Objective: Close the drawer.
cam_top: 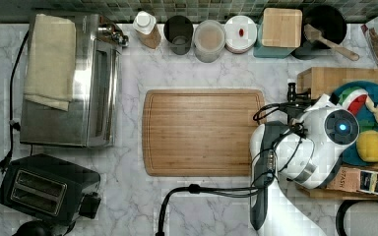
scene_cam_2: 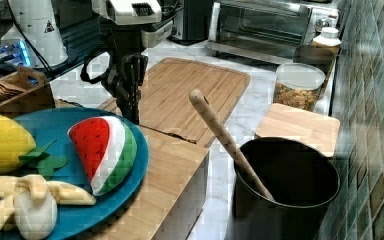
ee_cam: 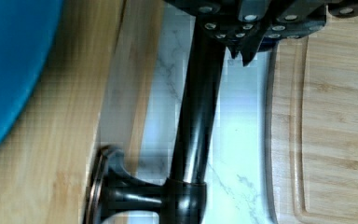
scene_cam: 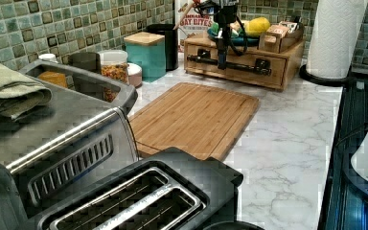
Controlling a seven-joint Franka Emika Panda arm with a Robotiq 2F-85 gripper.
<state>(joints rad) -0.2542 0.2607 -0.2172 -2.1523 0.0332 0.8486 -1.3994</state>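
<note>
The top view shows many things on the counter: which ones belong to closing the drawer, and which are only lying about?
For the job:
drawer
its black handle
pincer

Lying about:
cutting board
toaster
toaster oven
blue plate with toy fruit
jars
black pot with wooden spoon

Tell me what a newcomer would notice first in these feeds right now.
Probably the white robot arm reaching down over the light-wood drawer box, its tool at the long black bar handle on the drawer front. Next, the big grooved wooden cutting board mid-counter, and the blue plate of plush fruit on top of the box.
</note>
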